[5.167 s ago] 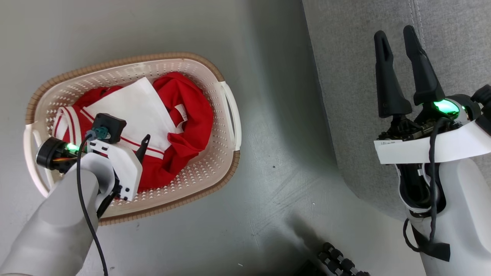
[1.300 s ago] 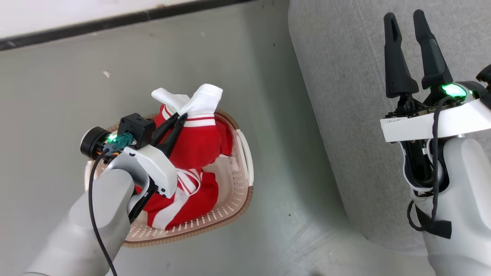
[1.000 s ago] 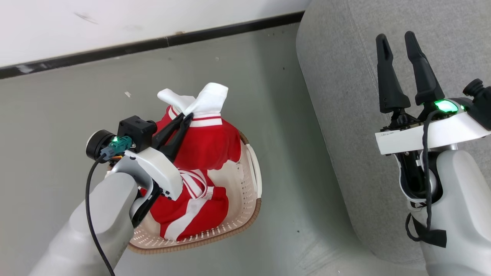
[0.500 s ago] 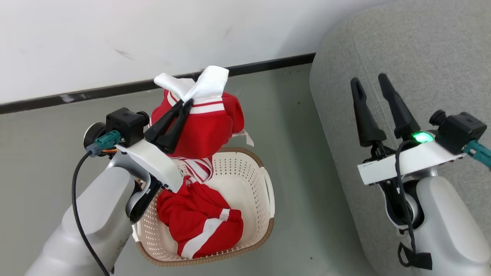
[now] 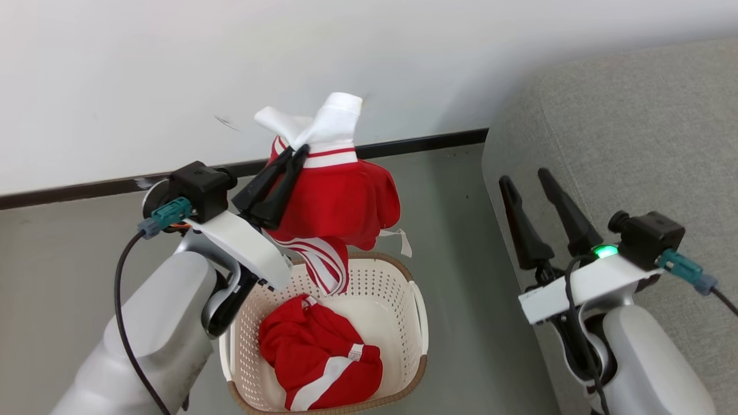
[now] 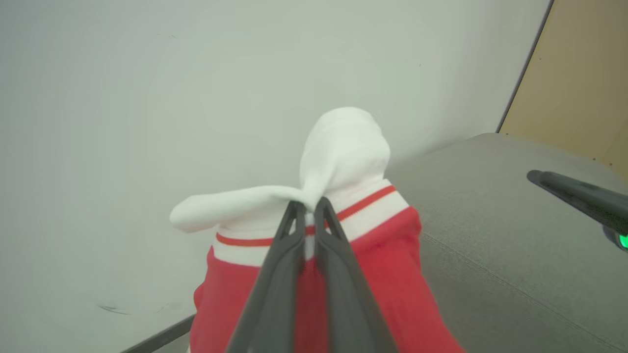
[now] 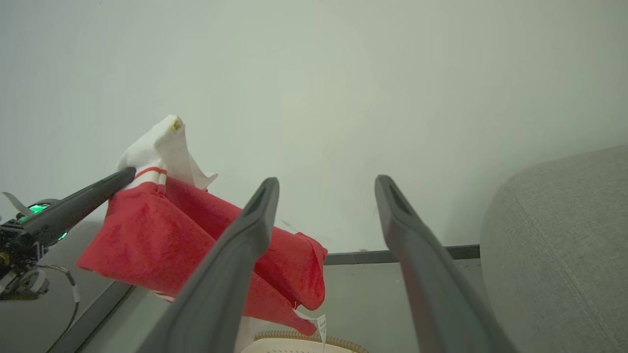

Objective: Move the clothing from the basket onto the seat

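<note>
The left gripper [image 5: 295,152] pinches the white end of one red garment [image 5: 340,199] held above the basket [image 5: 424,323], its striped tail [image 5: 326,268] dangling in over the second garment [image 5: 311,357]; the seat [image 5: 622,144] is off to the right. Risks: the pinch sits near the fabric edge and could slip on the swing, or the tail snags the rim. The right gripper [image 5: 524,178], jaws spread and empty, stands between load and seat, so the cloth could catch on it.
</note>
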You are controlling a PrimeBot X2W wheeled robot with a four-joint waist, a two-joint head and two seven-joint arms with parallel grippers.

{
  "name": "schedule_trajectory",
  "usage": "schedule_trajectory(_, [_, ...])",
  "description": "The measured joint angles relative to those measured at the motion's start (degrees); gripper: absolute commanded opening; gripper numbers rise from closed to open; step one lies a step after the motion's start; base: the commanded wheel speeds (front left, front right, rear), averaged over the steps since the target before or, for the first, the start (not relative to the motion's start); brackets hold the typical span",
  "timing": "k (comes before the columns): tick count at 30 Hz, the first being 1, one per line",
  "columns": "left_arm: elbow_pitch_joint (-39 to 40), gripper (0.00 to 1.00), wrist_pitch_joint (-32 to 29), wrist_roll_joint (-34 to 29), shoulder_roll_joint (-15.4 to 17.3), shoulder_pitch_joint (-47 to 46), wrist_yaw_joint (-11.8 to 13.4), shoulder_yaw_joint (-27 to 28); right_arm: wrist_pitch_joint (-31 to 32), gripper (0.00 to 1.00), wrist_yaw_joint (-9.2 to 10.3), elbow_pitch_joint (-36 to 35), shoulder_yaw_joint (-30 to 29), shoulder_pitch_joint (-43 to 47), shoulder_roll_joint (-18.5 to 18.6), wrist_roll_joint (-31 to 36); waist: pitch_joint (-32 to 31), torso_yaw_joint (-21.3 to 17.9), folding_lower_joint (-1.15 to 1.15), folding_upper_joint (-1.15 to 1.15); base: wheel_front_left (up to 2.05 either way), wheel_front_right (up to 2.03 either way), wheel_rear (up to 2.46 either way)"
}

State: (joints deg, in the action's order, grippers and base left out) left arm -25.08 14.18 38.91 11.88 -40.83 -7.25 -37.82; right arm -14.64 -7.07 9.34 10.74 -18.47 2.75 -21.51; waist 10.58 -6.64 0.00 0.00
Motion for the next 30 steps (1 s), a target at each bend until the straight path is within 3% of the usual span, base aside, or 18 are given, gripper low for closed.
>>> schedule_trajectory(11, [2.2, 0.0, -2.0, 0.4, -2.0, 0.3, 0.1, -1.3, 0.0, 1.0, 0.0, 1.5, 3.9, 2.0, 1.6, 1.0, -3.2, 2.1, 0.0, 0.0, 0.0, 0.0, 0.0])
schedule_trajectory(30, [4.6, 0.0, -5.1, 0.9, -5.6, 0.3, 1.0, -3.7, 0.0, 1.0, 0.0, 6.2, 21.6, 2.8, 2.8, 3.6, -5.6, 5.6, 0.0, 0.0, 0.0, 0.0, 0.0])
